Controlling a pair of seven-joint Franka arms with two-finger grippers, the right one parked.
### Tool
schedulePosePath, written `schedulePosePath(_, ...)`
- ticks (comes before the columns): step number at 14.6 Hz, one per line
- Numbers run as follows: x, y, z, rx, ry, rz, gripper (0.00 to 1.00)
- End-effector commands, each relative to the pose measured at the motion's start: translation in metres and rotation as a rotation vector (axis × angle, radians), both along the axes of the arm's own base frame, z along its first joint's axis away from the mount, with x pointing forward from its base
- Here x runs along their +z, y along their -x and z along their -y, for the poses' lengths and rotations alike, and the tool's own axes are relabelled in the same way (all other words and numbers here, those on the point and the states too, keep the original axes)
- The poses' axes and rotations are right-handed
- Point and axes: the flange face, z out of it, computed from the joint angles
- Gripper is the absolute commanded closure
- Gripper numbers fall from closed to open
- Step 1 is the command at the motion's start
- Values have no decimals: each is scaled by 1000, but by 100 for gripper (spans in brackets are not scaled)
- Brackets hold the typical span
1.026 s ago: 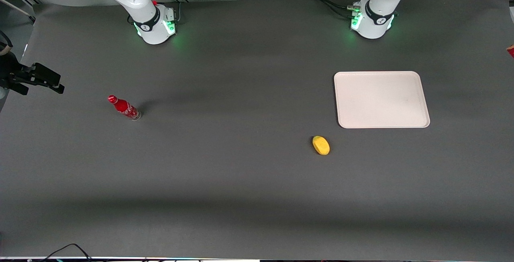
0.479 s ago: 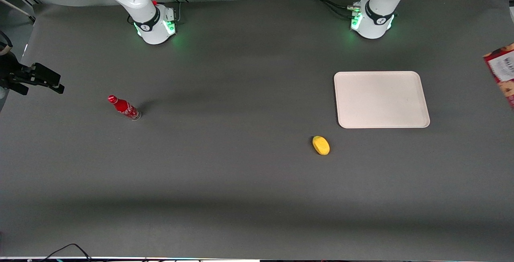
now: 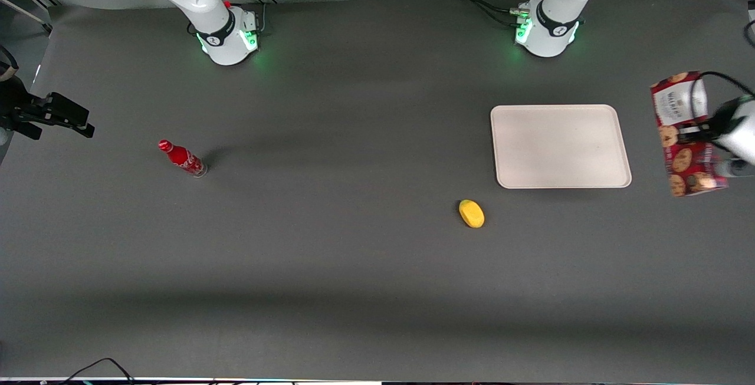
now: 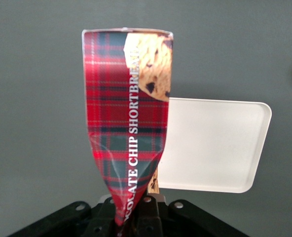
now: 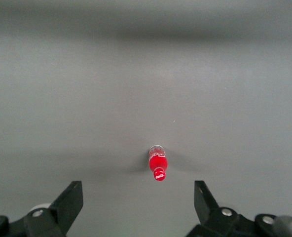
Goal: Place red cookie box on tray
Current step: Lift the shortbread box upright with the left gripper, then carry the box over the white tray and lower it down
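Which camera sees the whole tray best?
The front view: the tray shows whole there, rim and all four corners, bare. In the left wrist view the red cookie box, pinched in the hand, covers one end of the tray. The right wrist view does not show it.

A small red bottle (image 3: 181, 158) stands on the dark table (image 3: 354, 290), toward the parked arm's end. A yellow lump (image 3: 471, 213) lies well apart from it.

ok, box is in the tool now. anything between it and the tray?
Nothing visible. The tool is shut on the red cookie box, held above the table toward the working arm's end, beside the tray. The tray's surface is bare; the yellow object lies nearer the front camera, off that line.
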Motion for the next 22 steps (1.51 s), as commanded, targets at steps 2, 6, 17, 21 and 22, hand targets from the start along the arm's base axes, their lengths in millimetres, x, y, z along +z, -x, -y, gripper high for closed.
schedulePosePath(2,-53,66,8,-72,-17,66,100)
schedulePosePath(6,-101,109,-19,-76,7,103,100)
schedulePosePath(17,-216,153,-57,24,13,220,100)
schedulePosePath(21,-250,150,-50,2,14,187,100)
schedulePosePath(22,-255,150,-49,-2,15,182,100)
